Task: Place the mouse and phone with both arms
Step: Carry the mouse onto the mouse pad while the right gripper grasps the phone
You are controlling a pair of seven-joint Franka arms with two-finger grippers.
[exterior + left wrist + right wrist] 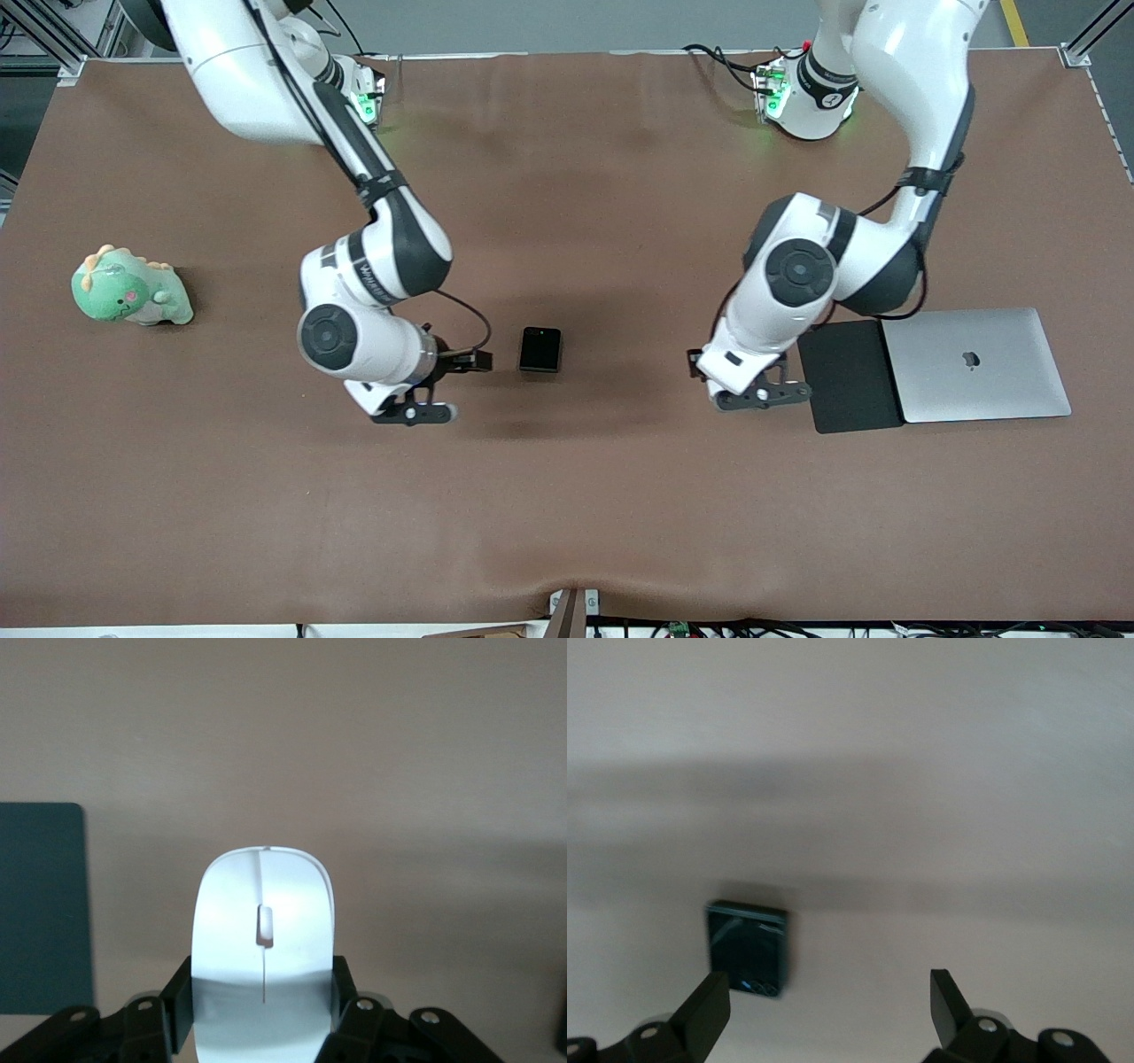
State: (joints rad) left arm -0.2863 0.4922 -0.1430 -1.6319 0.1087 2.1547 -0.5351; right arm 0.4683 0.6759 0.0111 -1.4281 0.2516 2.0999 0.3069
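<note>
The phone (pixel 539 349) lies flat on the table (pixel 567 496), near the middle, its long axis running toward the front camera. The right gripper (pixel 423 390) is empty with fingers wide apart, just beside the phone toward the right arm's end. The left gripper (pixel 760 390) is closed on the mouse (pixel 263 948), between the phone and the pad (pixel 849 376), so I judge the right arm should take the phone.

white mouse (pixel 263 948) clamped between fingers (pixel 180 1003), black phone (pixel 540 349) flat mid-table
</note>
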